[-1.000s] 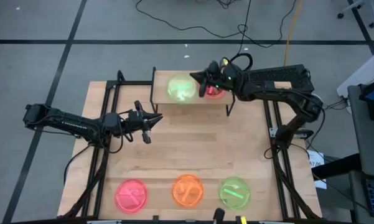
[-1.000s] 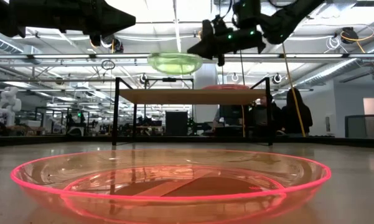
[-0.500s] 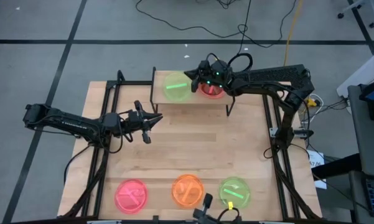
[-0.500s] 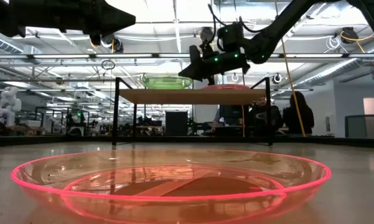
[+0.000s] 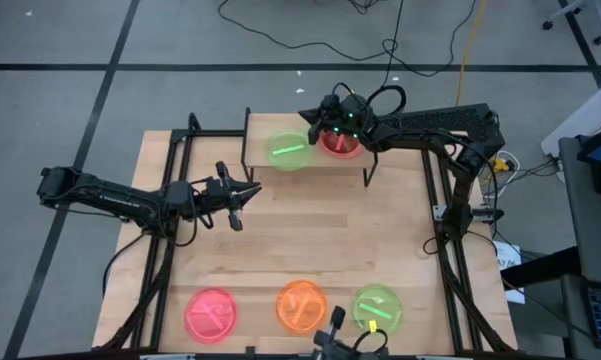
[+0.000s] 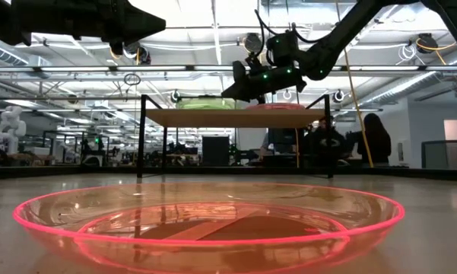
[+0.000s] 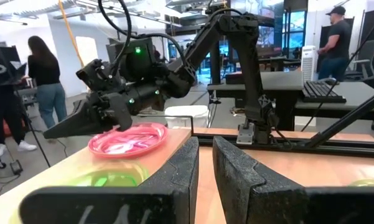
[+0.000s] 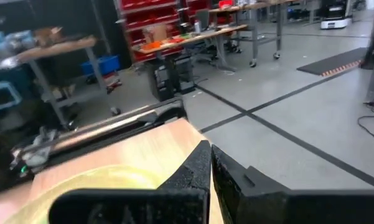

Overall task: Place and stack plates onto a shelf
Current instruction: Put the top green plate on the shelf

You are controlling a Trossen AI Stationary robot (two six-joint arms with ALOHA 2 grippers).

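The shelf (image 5: 259,158) stands at the table's far side. A green plate (image 5: 288,150) (image 6: 201,102) lies flat on its left half, resting on its base. Pink-red plates (image 5: 342,149) (image 7: 127,138) sit on the right half, partly under my right arm. My right gripper (image 5: 302,114) (image 8: 211,163) is shut. It hovers just off the green plate's far-right rim, at about rim height (image 6: 223,96). My left gripper (image 5: 257,187) (image 7: 205,162) waits left of the shelf with a narrow gap between its fingers. A pink-red plate (image 5: 211,312), an orange plate (image 5: 302,306) and a second green plate (image 5: 377,308) lie along the near edge.
Black frame rails (image 5: 180,170) run along both table sides. A dark object (image 5: 332,340) sits at the near edge between the orange and green plates. Bare wood (image 5: 310,230) lies between the shelf and the near row. People (image 7: 43,81) move in the room beyond.
My right gripper came down and slightly toward the table's left edge, bringing the green plate from well above the shelf onto its left half. In the last half second the plate settled flat and shifted a little toward the near edge. It now lies apart from the fingertips.
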